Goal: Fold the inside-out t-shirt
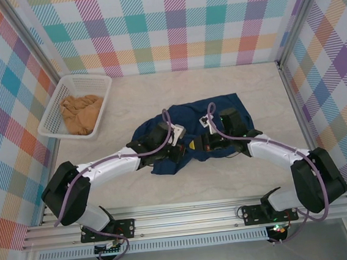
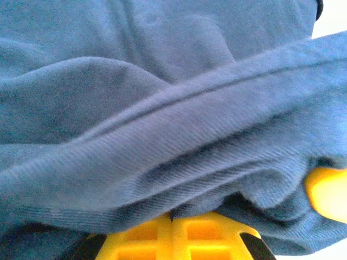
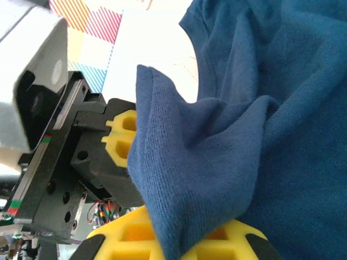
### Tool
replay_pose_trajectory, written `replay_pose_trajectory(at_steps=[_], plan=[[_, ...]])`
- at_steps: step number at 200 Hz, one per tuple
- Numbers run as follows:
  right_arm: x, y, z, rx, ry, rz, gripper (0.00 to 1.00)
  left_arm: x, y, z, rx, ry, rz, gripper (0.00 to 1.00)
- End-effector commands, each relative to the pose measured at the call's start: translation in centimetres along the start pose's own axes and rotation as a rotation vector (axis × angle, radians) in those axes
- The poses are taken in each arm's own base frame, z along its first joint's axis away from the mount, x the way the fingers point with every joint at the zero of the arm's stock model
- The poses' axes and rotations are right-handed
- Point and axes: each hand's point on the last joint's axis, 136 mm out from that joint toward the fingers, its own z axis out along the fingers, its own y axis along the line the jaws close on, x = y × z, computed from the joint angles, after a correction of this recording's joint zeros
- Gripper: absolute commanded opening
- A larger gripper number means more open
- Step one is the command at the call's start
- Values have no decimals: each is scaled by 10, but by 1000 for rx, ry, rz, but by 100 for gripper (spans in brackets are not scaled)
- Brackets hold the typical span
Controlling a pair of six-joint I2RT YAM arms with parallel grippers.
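Barely begun: your left gripper (image 1: 180, 144) and right gripper (image 1: 204, 142) both clamp tight on the crumpled inside-out t-shirt (image 1: 188, 117), every fold left to make.

The t-shirt (image 1: 187, 115) is navy; the basket (image 1: 85, 78) white, its cloth (image 1: 83, 113) tan-orange. The walls (image 1: 175, 19) are pastel plaid.

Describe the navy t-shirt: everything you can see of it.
The t-shirt is dark navy knit cloth, finely ribbed up close, with a stitched seam running across one fold. It lies crumpled and bunched near the middle of the table, not spread flat. A curved edge shows in the right wrist view. The left end effector and the right end effector sit close together at its near side, each shut on a fold of cloth.
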Motion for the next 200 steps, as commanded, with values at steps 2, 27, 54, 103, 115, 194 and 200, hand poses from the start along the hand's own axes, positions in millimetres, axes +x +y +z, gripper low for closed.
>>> replay_pose_trajectory(at_steps=[2,27,54,103,115,194,200], plan=[[-7,5,-13,23,-27,-52,0,-23,-6,-13,65,-53,7,0],[-14,-14,-31,200,-56,-69,1,-34,-35,-57,268,-127,-8,0],[-17,-15,-46,287,-74,-139,4,-48,-60,-113,449,-249,-2,0],[-9,-6,-50,251,-77,-229,10,-65,-64,-151,584,-353,-34,0],[-8,-5,-50,249,-76,-242,16,-66,-65,-150,596,-351,-34,0],[-4,30,-60,312,-162,-519,43,-60,-61,-142,567,-333,13,0],[-2,35,-55,312,-149,-554,42,-61,-61,-142,566,-334,14,0]])
